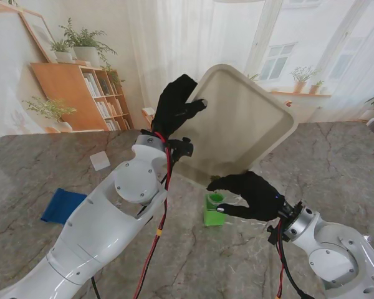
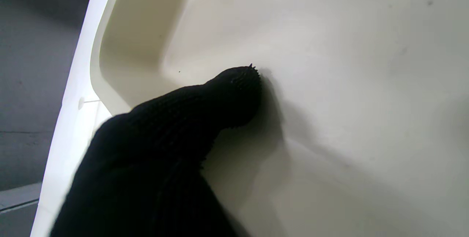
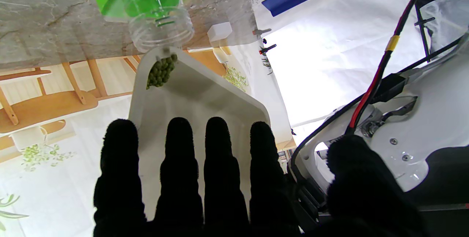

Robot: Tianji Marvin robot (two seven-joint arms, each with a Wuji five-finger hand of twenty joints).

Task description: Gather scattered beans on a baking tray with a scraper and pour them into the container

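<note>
My left hand [image 1: 174, 106] grips the baking tray [image 1: 243, 121] by its left edge, holding it tipped steeply over the bench [image 1: 336, 168]. The beans [image 3: 160, 71] bunch in its lowest corner, just over the mouth of the green container [image 1: 214, 208]. My right hand [image 1: 252, 196], fingers [image 3: 179, 171] extended, hovers near the container; it grips nothing.

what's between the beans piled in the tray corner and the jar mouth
Nothing: in the right wrist view the beans sit at the tray corner, just short of the clear container mouth.

1 tray [image 1: 249, 118], 1 green container [image 1: 214, 208], 1 blue scraper [image 1: 62, 205], 1 bean pile [image 3: 160, 71], 2 robot hands.
</note>
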